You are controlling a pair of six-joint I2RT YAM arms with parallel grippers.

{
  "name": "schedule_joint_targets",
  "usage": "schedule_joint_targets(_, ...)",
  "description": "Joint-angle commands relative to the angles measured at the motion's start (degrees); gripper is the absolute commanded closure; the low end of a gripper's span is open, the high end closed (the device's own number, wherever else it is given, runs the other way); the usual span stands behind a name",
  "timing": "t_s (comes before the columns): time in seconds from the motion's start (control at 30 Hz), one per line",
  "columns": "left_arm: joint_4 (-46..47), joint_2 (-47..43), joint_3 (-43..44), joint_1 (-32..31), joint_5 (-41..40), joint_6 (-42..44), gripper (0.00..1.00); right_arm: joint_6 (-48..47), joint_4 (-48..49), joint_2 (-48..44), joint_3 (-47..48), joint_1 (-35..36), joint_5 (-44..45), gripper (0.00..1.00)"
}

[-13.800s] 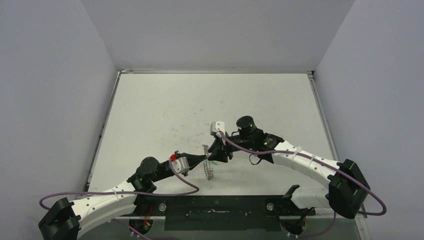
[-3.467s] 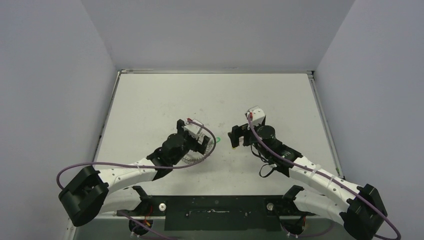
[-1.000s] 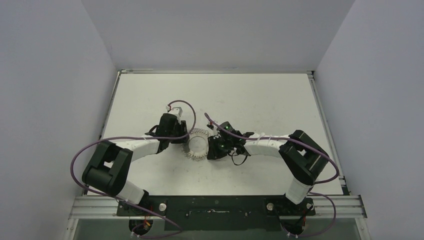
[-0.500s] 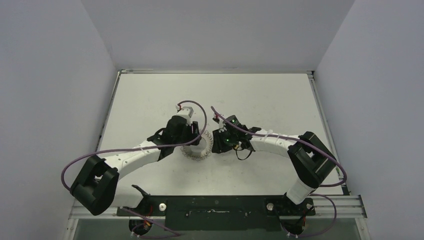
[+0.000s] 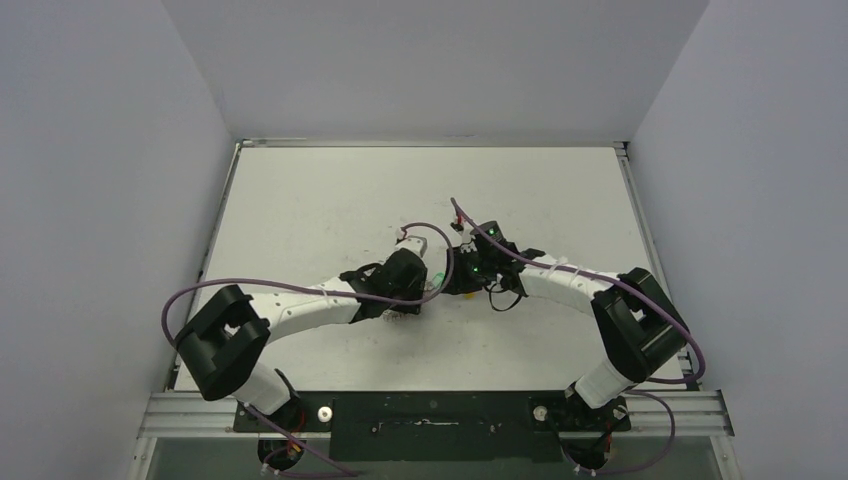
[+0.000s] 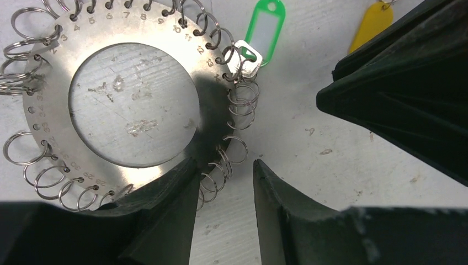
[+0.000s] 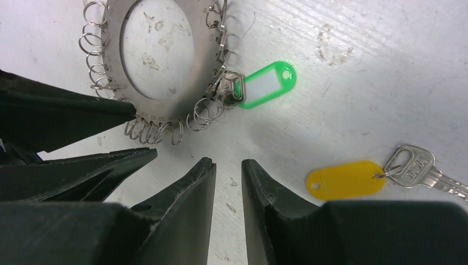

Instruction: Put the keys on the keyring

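The keyring (image 6: 218,113) lies flat on the table, a silver disc rimmed with wire loops; it also shows in the right wrist view (image 7: 205,47). The green-headed key (image 6: 265,27) lies at its rim, its small silver blade (image 7: 230,89) in among the loops. The yellow-headed key (image 7: 343,180) lies loose on the table to the right. My left gripper (image 6: 223,165) is open, one finger over the disc's edge, loops beside it. My right gripper (image 7: 227,163) is narrowly open and empty, between the keyring and the yellow key. From above, the left arm (image 5: 405,272) hides most of the keyring.
The two grippers are close together, fingertips facing: the right gripper's black fingers (image 6: 397,99) fill the right of the left wrist view. White scuffed table (image 5: 330,200) with grey walls on three sides. Purple cables (image 5: 300,290) loop over both arms.
Over the last second the left gripper has swung right, from left of the keyring to above it. The right gripper has backed off to the right and a little farther away.
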Motion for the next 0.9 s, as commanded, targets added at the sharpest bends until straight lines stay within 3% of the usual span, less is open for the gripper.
schedule_joint_targets(0.0, -3.41, 2.09, 3.98, -1.51, -4.02, -0.87, 0.62, -0.05, 0.85, -2.36, -0.57, -0.98, -1.08, 0.74)
schedule_joint_targets(0.17, -2.55, 4.25, 4.46, -2.09, -3.74, -0.63, 0.72, -0.28, 0.92, -1.91, -0.59, -1.26, -1.4, 0.73)
schedule_joint_targets(0.47, -1.52, 6.87, 5.31, -2.67, -2.59, 0.12, 0.77, -0.33, 1.1, -1.81, -0.77, -1.47, -1.71, 0.73)
schedule_joint_targets(0.73, -3.04, 6.3, 6.17, -3.06, -2.99, 1.75, 0.99, -0.72, 1.0, -2.53, -0.83, -1.64, -2.07, 0.72)
schedule_joint_targets(0.87, -4.73, 4.51, 6.3, -3.18, -4.04, 3.26, 1.0, -2.19, 1.22, -4.05, -0.85, -1.73, -2.75, 0.68)
